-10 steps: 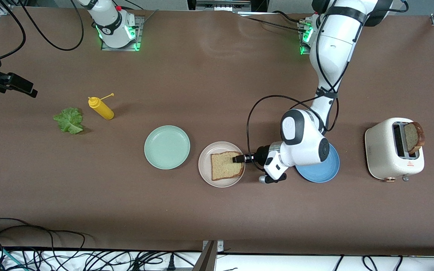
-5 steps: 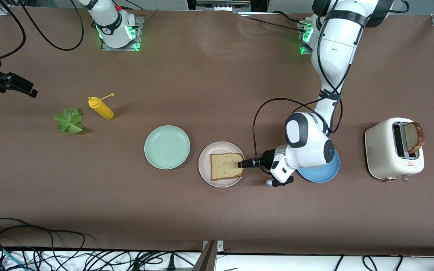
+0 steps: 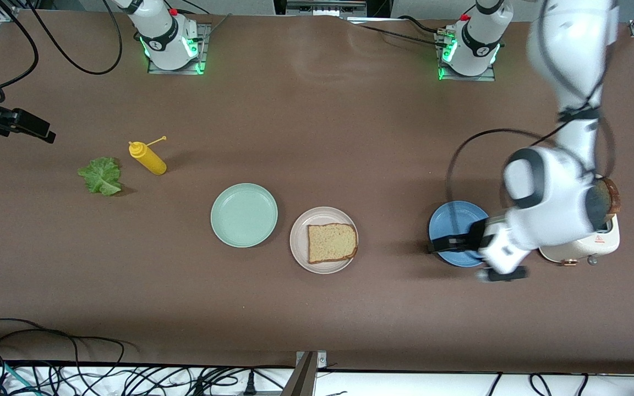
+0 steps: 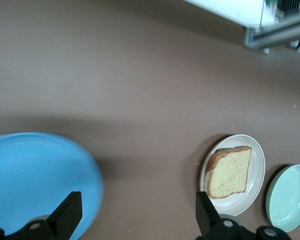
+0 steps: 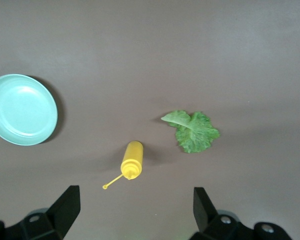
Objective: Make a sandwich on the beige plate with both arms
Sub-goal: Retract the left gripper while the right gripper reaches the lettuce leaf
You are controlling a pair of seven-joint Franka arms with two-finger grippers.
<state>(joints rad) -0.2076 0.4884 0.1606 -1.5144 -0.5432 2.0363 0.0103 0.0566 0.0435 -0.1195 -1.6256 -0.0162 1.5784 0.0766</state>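
One brown bread slice (image 3: 332, 242) (image 4: 230, 172) lies flat on the beige plate (image 3: 299, 242) (image 4: 258, 165), with nothing touching it. My left gripper (image 3: 439, 246) (image 4: 137, 197) hangs open and empty over the edge of the blue plate (image 3: 456, 219) (image 4: 35, 175), apart from the beige plate. The green lettuce leaf (image 3: 100, 176) (image 5: 192, 131) rests on the table toward the right arm's end. High over the table there, beside the lettuce, my right gripper (image 5: 135, 192) waits open and empty. A second bread slice (image 3: 614, 198) stands in the toaster (image 3: 603, 242), partly hidden by the left arm.
A mint-green plate (image 3: 244, 214) (image 5: 22, 110) (image 4: 290, 197) sits beside the beige plate toward the right arm's end. A yellow squeeze bottle (image 3: 149, 158) (image 5: 131, 160) lies beside the lettuce. Cables run along the table edge nearest the front camera.
The left gripper opened off the bread slice, leaving it on the beige plate, and swung toward the toaster until it was over the blue plate. The right arm has not moved.
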